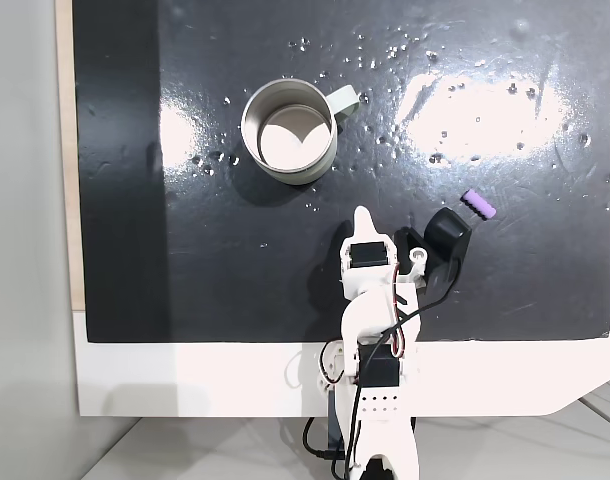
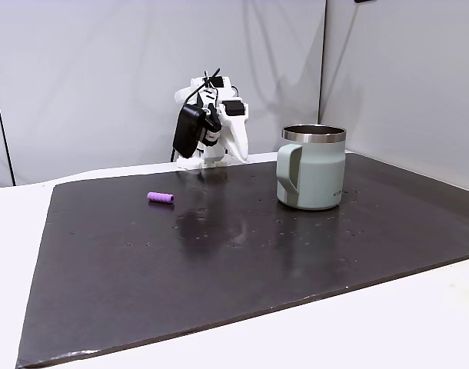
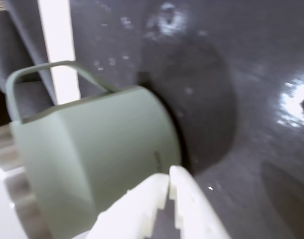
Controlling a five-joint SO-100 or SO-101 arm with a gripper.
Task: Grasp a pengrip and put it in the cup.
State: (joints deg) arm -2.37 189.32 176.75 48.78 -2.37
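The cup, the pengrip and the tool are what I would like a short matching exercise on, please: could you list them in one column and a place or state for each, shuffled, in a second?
Things:
1. cup
2. pengrip
3. tool
4. mat

Places or states:
A. lying on its side on the mat, at the right in the top-down fixed view
B. standing upright, nothing inside
C. black and glossy, under everything
D. above the mat between cup and pengrip, holding nothing

Pairs: 1-B, 2-A, 3-D, 4-C
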